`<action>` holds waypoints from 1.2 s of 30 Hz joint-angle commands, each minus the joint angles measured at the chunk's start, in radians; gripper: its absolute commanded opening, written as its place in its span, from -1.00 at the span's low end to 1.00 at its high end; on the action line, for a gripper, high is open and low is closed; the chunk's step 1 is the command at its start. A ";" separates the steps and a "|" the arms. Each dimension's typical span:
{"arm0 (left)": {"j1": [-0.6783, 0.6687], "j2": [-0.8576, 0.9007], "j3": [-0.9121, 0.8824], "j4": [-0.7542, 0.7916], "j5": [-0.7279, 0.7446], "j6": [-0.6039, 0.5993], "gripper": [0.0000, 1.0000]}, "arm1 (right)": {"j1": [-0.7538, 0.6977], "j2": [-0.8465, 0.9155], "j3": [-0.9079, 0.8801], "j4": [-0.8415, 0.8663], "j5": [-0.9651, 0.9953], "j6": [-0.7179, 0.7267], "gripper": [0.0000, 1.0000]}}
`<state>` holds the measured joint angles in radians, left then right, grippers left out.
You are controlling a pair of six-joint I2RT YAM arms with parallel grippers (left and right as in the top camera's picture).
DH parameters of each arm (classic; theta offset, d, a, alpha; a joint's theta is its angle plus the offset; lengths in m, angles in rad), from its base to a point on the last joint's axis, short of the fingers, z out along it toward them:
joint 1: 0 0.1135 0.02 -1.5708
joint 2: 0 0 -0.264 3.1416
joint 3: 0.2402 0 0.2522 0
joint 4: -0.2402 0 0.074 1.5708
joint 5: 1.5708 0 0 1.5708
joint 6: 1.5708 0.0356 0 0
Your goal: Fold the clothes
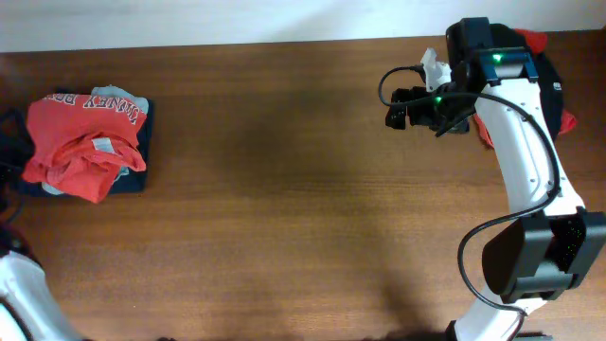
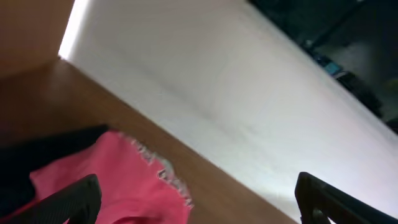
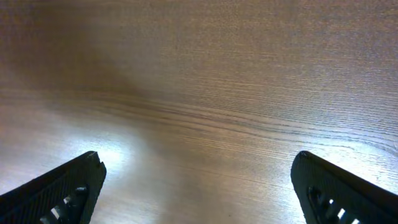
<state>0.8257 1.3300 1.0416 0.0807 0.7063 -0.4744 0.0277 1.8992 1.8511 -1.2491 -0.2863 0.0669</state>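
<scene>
The clothes (image 1: pixel 85 142) lie in a folded pile at the table's far left. On top is an orange-red T-shirt (image 1: pixel 71 152) with white lettering, over pale grey-green and navy layers. In the left wrist view the red shirt (image 2: pixel 124 180) and a dark cloth (image 2: pixel 37 155) lie well below my left gripper (image 2: pixel 199 205), whose jaws stand wide open and hold nothing. My right gripper (image 1: pixel 402 106) hovers at the back right, open over bare wood (image 3: pixel 199 193). More red cloth (image 1: pixel 535 43) shows behind the right arm.
The wooden table (image 1: pixel 303 208) spans the view. A white wall (image 2: pixel 217 81) runs behind its far edge. A small white mount is part of the right arm's wrist. The left arm's white link (image 1: pixel 24 294) fills the front left corner.
</scene>
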 commanded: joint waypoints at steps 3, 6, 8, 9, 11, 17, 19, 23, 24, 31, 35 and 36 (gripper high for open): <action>-0.057 -0.067 0.022 -0.027 0.111 0.043 0.98 | -0.002 0.009 0.026 0.019 -0.002 -0.008 0.93; -0.129 -0.067 0.022 -0.073 0.114 0.061 0.98 | -0.002 0.001 0.084 0.014 -0.002 -0.008 0.91; -0.189 -0.067 0.021 -0.106 0.113 0.102 0.98 | -0.002 -0.016 0.135 0.005 0.009 -0.009 0.93; -0.224 -0.067 0.022 -0.123 0.113 0.131 0.98 | -0.002 -0.028 0.162 -0.002 0.010 -0.025 0.97; -0.295 -0.067 0.024 -0.149 0.110 0.180 0.98 | -0.002 -0.047 0.224 -0.031 0.010 -0.084 0.97; -0.522 -0.067 0.062 -0.269 0.032 0.285 0.98 | -0.002 -0.065 0.446 -0.201 0.102 -0.191 0.97; -0.594 -0.067 0.089 -0.327 -0.013 0.322 0.98 | -0.002 -0.065 0.500 -0.250 0.172 -0.191 0.97; -0.751 -0.067 0.182 -0.518 -0.214 0.426 0.98 | -0.002 -0.068 0.614 -0.352 0.288 -0.190 0.97; -0.793 -0.067 0.212 -0.568 -0.277 0.441 0.98 | -0.002 -0.070 0.645 -0.374 0.304 -0.190 0.97; -1.017 -0.067 0.344 -0.739 -0.608 0.472 0.98 | -0.002 -0.126 0.799 -0.449 0.325 -0.183 0.97; -1.057 -0.066 0.352 -0.784 -0.629 0.471 0.98 | -0.002 -0.203 0.802 -0.449 0.324 -0.182 0.97; -1.057 -0.064 0.352 -0.795 -0.629 0.471 0.98 | -0.002 -0.219 0.802 -0.449 0.324 -0.183 0.97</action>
<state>-0.2241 1.2678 1.3788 -0.6952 0.1638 -0.0292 0.0273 1.7508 2.6301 -1.6924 0.0162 -0.1120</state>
